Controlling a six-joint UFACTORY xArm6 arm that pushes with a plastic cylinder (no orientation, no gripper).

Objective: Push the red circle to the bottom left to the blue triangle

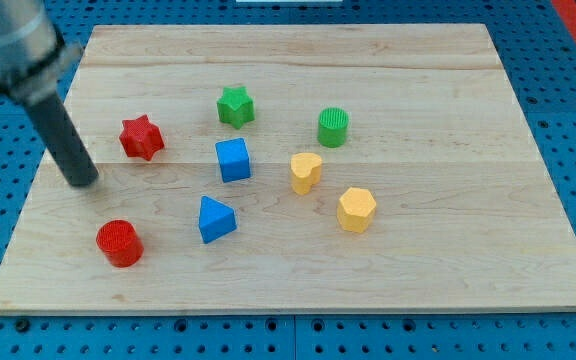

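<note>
The red circle (119,242) lies on the wooden board (448,250) near the view's bottom left. The blue triangle (215,219) lies to its right and slightly higher, a clear gap between them. My tip (85,182) rests on the board above and a little left of the red circle, apart from it, and left of the red star (141,137).
A blue cube (233,159) sits just above the blue triangle. A green star (235,106) and a green cylinder (333,127) lie toward the view's top. A yellow heart (306,171) and a yellow hexagon (356,209) lie to the right of centre.
</note>
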